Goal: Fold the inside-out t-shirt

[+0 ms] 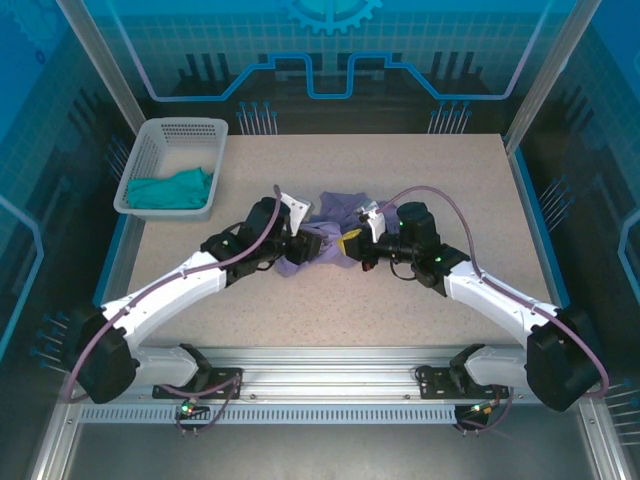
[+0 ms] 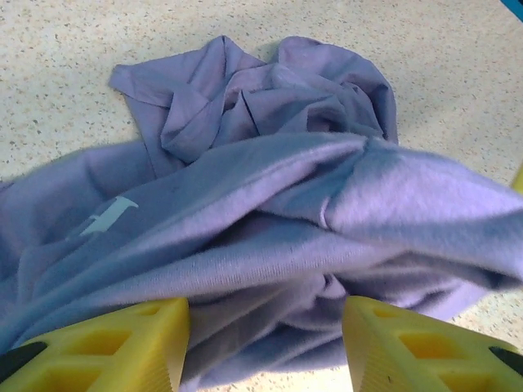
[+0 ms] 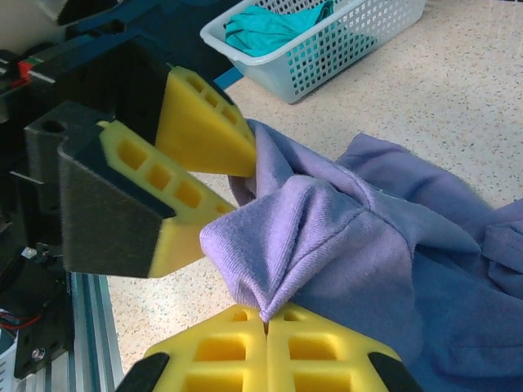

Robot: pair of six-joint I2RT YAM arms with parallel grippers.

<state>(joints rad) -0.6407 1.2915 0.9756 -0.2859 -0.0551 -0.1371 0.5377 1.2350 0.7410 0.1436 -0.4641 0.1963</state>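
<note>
Lying bunched mid-frame on the tabletop (image 1: 480, 200), your inside-out t-shirt (image 1: 335, 212) sits between both arms (equally near): right gripper (image 3: 265, 322) jaws clenched on 1 fold, left gripper (image 2: 263, 314) jaws parted astride it.

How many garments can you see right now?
2. The lavender t-shirt lies crumpled at the middle of the table; the teal garment sits in the basket at the far left corner. Anything beneath that one in the basket would be hidden.
</note>
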